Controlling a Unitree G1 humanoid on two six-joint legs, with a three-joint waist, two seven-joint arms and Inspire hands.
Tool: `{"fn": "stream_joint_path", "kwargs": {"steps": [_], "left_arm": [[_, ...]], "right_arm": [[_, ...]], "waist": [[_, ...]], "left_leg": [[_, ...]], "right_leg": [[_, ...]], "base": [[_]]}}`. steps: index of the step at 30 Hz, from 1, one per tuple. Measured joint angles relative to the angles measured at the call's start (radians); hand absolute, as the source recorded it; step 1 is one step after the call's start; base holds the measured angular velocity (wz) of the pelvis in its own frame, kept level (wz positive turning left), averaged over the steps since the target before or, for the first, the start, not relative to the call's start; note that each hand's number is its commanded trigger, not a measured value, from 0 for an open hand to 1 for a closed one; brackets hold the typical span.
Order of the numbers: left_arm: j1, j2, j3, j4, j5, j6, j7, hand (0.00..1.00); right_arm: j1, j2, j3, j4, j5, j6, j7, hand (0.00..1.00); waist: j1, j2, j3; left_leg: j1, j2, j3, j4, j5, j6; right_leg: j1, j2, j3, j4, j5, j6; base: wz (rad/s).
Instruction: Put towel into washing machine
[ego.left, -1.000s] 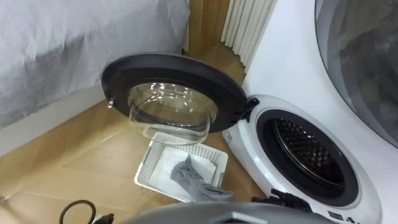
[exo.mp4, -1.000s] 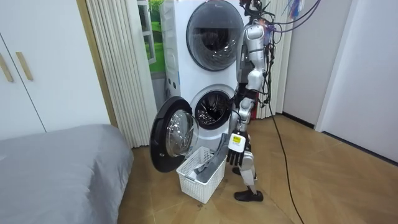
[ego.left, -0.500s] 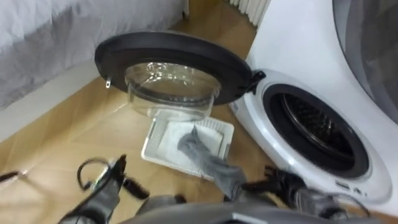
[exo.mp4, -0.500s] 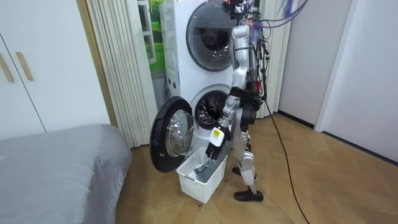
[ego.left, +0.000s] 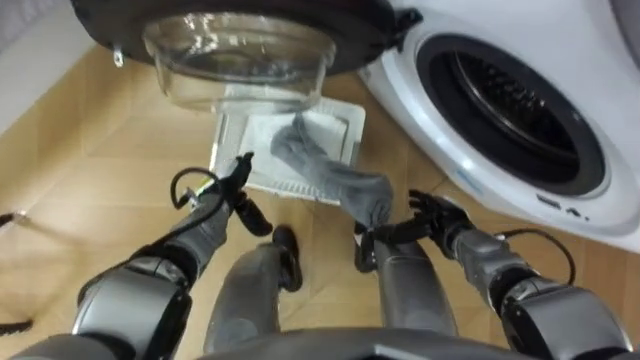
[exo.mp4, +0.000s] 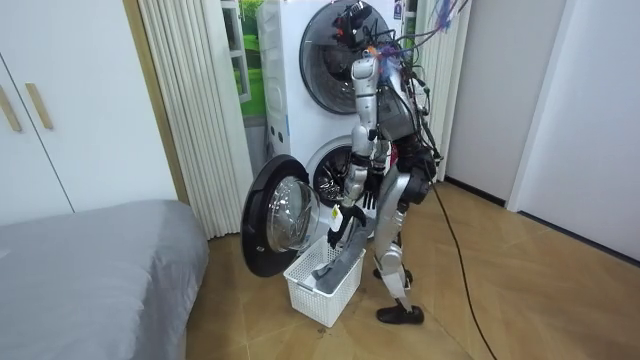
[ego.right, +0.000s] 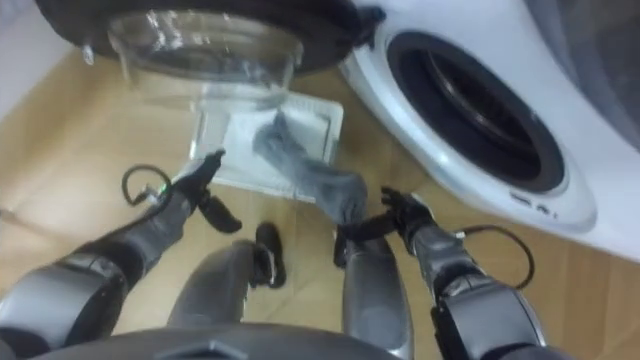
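Honey-coloured wood planks make the floor (ego.left: 80, 150), smooth and faintly glossy. On it stands a white washer (ego.left: 440, 140) with a round opening ringed in dark rubber, and a ribbed metal drum (ego.left: 510, 100) shows inside. Its door (ego.left: 100, 15) hangs open: a broad dark ring round a clear, bowl-shaped glass (ego.left: 235, 65).

Below the door sits a basket (ego.left: 340, 125), rectangular, of white plastic with latticed walls. The towel (ego.left: 320, 170) lies in it. The towel is grey, soft and limp, rumpled into a long band that runs from the basket's middle up over the near rim, where its end is bunched into a rounded lump outside the basket.

In the room view the robot stands to the right of the basket, bent forward at the waist with both arms reaching down.

The left hand (ego.left: 225, 195) is by the basket's near left corner, its fingers straight and pointing toward the rim, its thumb spread wide; it holds nothing. The right hand (ego.left: 440, 218) is just beside the towel's bunched end, on the washer's side. Its fingers are spread and loosely bent, and they are not closed on the cloth.

Left of the basket in the room view are a pleated cream curtain (exo.mp4: 190, 110) and a bed (exo.mp4: 90, 260) under a smooth grey cover.
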Motion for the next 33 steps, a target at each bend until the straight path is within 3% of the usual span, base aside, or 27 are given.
{"fn": "stream_joint_path", "kwargs": {"steps": [2, 4, 7, 9, 11, 14, 17, 20, 23, 24, 33], "left_arm": [[-0.047, 0.008, -0.018, -0.001, 0.018, -0.004, 0.021, 0.00], [-0.081, 0.010, -0.043, -0.014, 0.068, -0.005, 0.046, 0.00], [-0.104, 0.035, -0.099, -0.047, 0.107, -0.018, 0.092, 0.00], [-0.123, 0.044, -0.146, -0.064, 0.108, -0.024, 0.119, 0.00], [-0.138, 0.043, -0.170, -0.070, 0.109, -0.026, 0.131, 0.00], [-0.150, 0.038, -0.211, -0.071, 0.108, -0.035, 0.151, 0.00], [-0.151, 0.050, -0.221, -0.071, 0.108, -0.052, 0.166, 0.00], [-0.170, 0.060, -0.233, -0.071, 0.108, -0.058, 0.196, 0.00], [-0.193, 0.072, -0.242, -0.066, 0.108, -0.075, 0.226, 0.00], [-0.197, 0.076, -0.256, -0.068, 0.109, -0.079, 0.236, 0.00], [-0.205, 0.079, -0.339, -0.062, 0.108, -0.106, 0.260, 0.00]], "right_arm": [[-0.026, -0.006, 0.021, -0.017, 0.007, -0.001, -0.005, 0.00], [-0.050, -0.011, 0.046, -0.025, 0.024, -0.002, -0.004, 0.00], [-0.083, -0.011, 0.076, -0.040, 0.059, -0.005, 0.001, 0.00], [-0.089, -0.013, 0.087, -0.061, 0.098, -0.005, 0.008, 0.00], [-0.102, -0.011, 0.087, -0.066, 0.132, -0.011, 0.014, 0.00], [-0.114, -0.007, 0.106, -0.078, 0.169, -0.038, 0.021, 0.00], [-0.113, -0.001, 0.127, -0.113, 0.197, -0.056, 0.033, 0.00], [-0.126, 0.005, 0.146, -0.118, 0.251, -0.085, 0.042, 0.00], [-0.125, 0.005, 0.172, -0.158, 0.300, -0.106, 0.050, 0.00], [-0.123, 0.005, 0.183, -0.171, 0.308, -0.107, 0.053, 0.00], [-0.126, 0.009, 0.207, -0.187, 0.313, -0.115, 0.052, 0.00]], "waist": [[0.000, -0.002, 0.0029], [-0.005, -0.004, 0.0048], [-0.021, -0.009, 0.0088], [-0.037, -0.011, 0.0101], [-0.052, -0.015, 0.0134], [-0.060, -0.015, 0.0132], [-0.085, -0.020, 0.0133], [-0.109, -0.025, 0.0133], [-0.137, -0.026, 0.0136], [-0.142, -0.028, 0.0129], [-0.174, -0.045, 0.0115]], "left_leg": [[-0.074, 0.003, 0.001, 0.047, -0.007, 0.003], [-0.139, 0.008, 0.001, 0.092, -0.023, 0.013], [-0.229, 0.023, 0.002, 0.165, -0.069, 0.021], [-0.296, 0.036, 0.001, 0.222, -0.126, 0.036], [-0.360, 0.039, 0.001, 0.284, -0.143, 0.040], [-0.420, 0.056, 0.007, 0.347, -0.150, 0.041], [-0.461, 0.072, 0.016, 0.383, -0.150, 0.040], [-0.516, 0.076, 0.016, 0.412, -0.149, 0.038], [-0.573, 0.086, -0.004, 0.460, -0.160, 0.030], [-0.585, 0.091, -0.012, 0.481, -0.169, 0.026], [-0.597, 0.106, -0.035, 0.499, -0.195, 0.004]], "right_leg": [[-0.070, 0.000, -0.001, 0.036, -0.001, -0.002], [-0.132, 0.000, -0.001, 0.073, -0.011, -0.016], [-0.228, 0.005, 0.001, 0.139, -0.027, -0.026], [-0.299, 0.012, 0.002, 0.194, -0.057, -0.029], [-0.364, 0.011, 0.011, 0.247, -0.066, -0.030], [-0.425, 0.022, 0.030, 0.290, -0.065, -0.027], [-0.469, 0.024, 0.037, 0.321, -0.061, -0.030], [-0.528, 0.019, 0.030, 0.353, -0.055, -0.039], [-0.574, 0.021, 0.008, 0.394, -0.062, -0.062], [-0.580, 0.024, -0.005, 0.407, -0.069, -0.071], [-0.588, 0.031, -0.037, 0.426, -0.100, -0.094]], "base": [[0.00], [-0.04], [-0.16], [-0.14], [-0.12], [-0.14], [-0.09], [-0.03], [0.00], [0.00], [-0.03]]}}
